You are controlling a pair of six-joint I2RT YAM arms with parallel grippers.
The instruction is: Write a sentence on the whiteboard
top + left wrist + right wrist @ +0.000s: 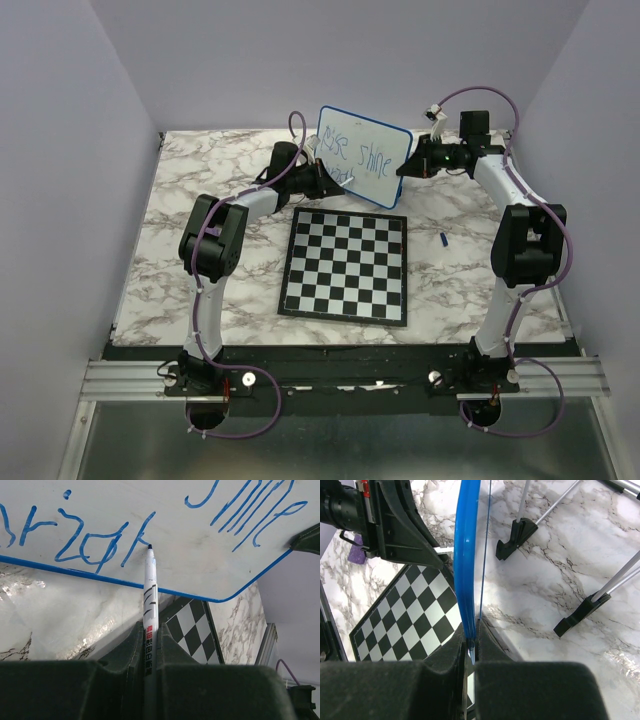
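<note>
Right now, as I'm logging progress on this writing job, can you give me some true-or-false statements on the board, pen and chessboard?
1. The right end effector clamps the whiteboard by its rim. True.
2. The whiteboard lies flat. False: it is tilted up.
3. The left end effector holds a pen whose tip meets the whiteboard. True.
4. The writing is red. False: it is blue.
5. The chessboard stands on edge. False: it lies flat on the table.
</note>
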